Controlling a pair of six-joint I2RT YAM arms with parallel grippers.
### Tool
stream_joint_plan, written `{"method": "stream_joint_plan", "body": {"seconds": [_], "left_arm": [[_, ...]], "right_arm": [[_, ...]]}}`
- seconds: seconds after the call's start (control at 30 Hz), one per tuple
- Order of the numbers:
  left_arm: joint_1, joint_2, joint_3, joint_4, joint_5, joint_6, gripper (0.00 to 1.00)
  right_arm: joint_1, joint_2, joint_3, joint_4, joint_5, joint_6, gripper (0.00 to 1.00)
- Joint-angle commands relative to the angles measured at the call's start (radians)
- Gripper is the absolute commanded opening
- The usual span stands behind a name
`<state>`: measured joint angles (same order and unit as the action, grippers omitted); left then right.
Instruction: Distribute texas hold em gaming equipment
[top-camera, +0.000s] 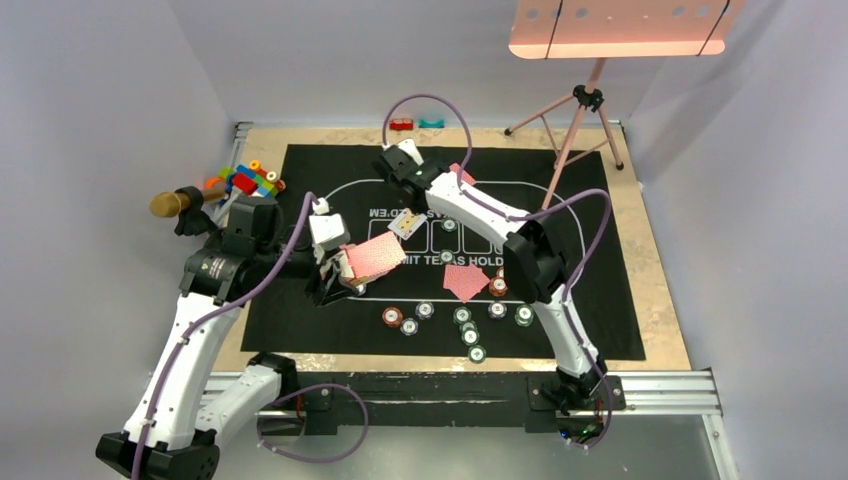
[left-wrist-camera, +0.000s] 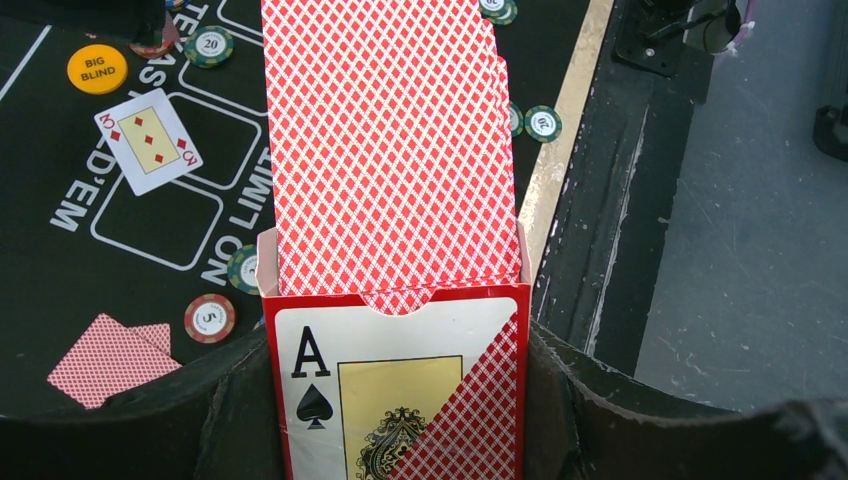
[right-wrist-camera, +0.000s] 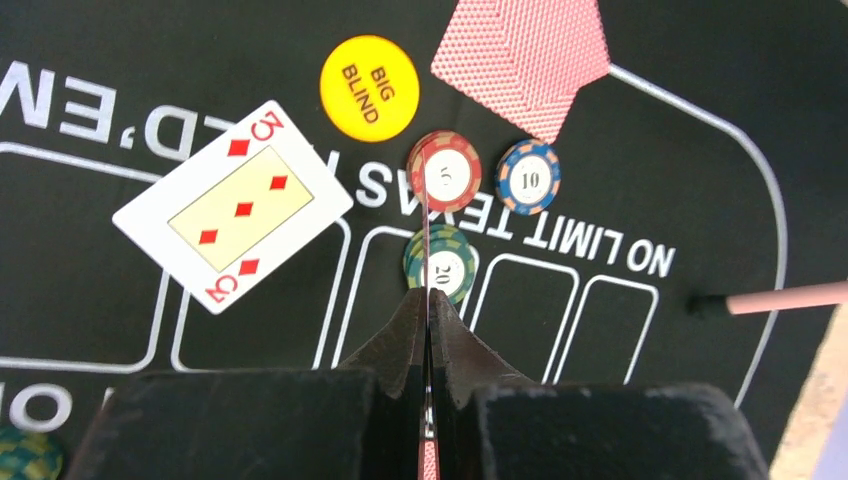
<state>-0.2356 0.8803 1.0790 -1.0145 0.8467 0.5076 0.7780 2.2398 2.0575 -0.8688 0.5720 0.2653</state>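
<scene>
The card box (left-wrist-camera: 400, 385) is clamped by the left gripper (left-wrist-camera: 400, 440), its deck (left-wrist-camera: 390, 150) exposed for drawing. One card (right-wrist-camera: 426, 220) is pinched edge-on by the right gripper (right-wrist-camera: 430, 305) beside the face-up five (right-wrist-camera: 232, 205), seemingly for dealing.

A robot lab cell: plain walls (top-camera: 90, 90) enclose a table (top-camera: 655, 290), with a tripod music stand.

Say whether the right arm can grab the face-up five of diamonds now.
Likely not yet: the five of diamonds lies unobstructed close by, but the right gripper is shut on an edge-on card.
</scene>
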Motion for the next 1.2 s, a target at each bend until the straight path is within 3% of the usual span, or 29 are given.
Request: {"method": "stream_joint_plan", "body": {"seconds": [0.0, 0.53, 0.7, 1.0, 1.07, 1.17], "left_arm": [[0.009, -0.013, 0.050, 0.002, 0.059, -0.005, 0.00], [0.009, -0.007, 0.071, -0.001, 0.066, -0.010, 0.00], [0.009, 0.001, 0.095, -0.003, 0.058, -0.006, 0.00], [0.009, 0.006, 0.102, -0.009, 0.052, -0.001, 0.00], [0.009, 0.008, 0.102, -0.008, 0.048, -0.001, 0.00], [0.009, 0.011, 0.104, -0.005, 0.049, -0.001, 0.00]], "right_arm": [[0.060, 0.050, 0.076, 0.023, 0.215, -0.058, 0.00], [0.119, 0.190, 0.090, 0.057, 0.190, -0.074, 0.00], [0.125, 0.155, 0.037, 0.092, 0.057, -0.038, 0.09], [0.130, 0.169, 0.033, 0.081, -0.006, -0.010, 0.16], [0.130, 0.166, 0.019, 0.083, -0.026, -0.006, 0.25], [0.132, 0.158, -0.005, 0.084, -0.054, -0.001, 0.47]]}}
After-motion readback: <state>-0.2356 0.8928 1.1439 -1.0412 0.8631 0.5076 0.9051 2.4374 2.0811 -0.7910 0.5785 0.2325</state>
